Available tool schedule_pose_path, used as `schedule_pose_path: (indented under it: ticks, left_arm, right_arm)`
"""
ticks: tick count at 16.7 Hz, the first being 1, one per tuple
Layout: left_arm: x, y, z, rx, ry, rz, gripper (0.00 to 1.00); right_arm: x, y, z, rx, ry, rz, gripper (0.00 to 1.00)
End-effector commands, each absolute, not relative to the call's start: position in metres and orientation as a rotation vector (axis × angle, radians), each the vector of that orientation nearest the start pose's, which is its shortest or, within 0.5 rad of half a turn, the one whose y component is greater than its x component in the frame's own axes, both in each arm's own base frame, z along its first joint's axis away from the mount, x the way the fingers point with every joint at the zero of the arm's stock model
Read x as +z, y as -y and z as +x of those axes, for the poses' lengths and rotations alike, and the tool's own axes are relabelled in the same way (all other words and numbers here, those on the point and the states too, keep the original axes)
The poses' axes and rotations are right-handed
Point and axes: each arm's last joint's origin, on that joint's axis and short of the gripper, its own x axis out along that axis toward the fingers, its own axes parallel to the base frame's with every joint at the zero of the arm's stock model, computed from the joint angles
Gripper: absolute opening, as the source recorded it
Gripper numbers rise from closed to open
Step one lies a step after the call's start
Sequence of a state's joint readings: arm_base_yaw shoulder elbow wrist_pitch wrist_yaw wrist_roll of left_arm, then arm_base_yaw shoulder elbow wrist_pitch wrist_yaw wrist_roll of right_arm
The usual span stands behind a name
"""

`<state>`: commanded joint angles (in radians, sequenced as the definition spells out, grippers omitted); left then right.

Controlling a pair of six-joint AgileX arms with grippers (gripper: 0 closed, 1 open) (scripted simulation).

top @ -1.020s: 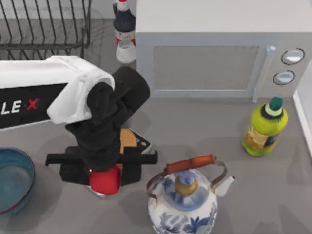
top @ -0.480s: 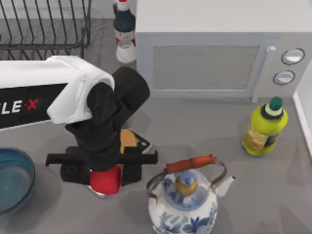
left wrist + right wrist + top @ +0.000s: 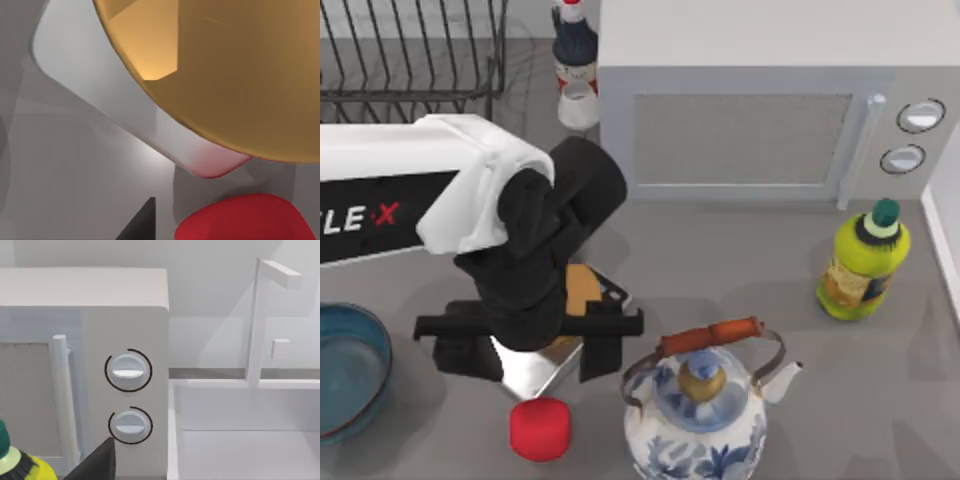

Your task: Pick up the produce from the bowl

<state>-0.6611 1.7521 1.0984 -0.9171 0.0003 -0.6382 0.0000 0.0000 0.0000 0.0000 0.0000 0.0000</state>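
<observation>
1. The produce [image 3: 539, 429], a smooth, bright red, blocky lump, lies on the grey table [image 3: 740, 260], just left of the blue-and-white teapot [image 3: 697, 420] and apart from the blue bowl [image 3: 350, 370] at the left edge.
2. The left gripper [image 3: 528, 350] hangs above the orange-topped scale [image 3: 582, 290], fingers spread wide, holding nothing.
3. Behind stand a white microwave [image 3: 770, 100], a wire rack [image 3: 410, 55], a red-capped dark bottle [image 3: 575, 45] and a yellow-green bottle [image 3: 863, 262].
4. Whether the right gripper [image 3: 95, 462], near the microwave's dials, is open cannot be told.
</observation>
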Motion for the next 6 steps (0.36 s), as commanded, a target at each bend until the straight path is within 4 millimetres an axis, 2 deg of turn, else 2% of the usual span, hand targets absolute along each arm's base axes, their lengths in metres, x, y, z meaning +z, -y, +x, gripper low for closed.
schedule_pose_path:
  ticks: [6]
  left_arm:
    - [0.1590, 0.1854, 0.2414, -0.016, -1.571, 0.016, 1.00]
  right_arm:
    - [0.1600, 0.0012, 0.1057, 0.000, 0.000, 0.000, 1.00]
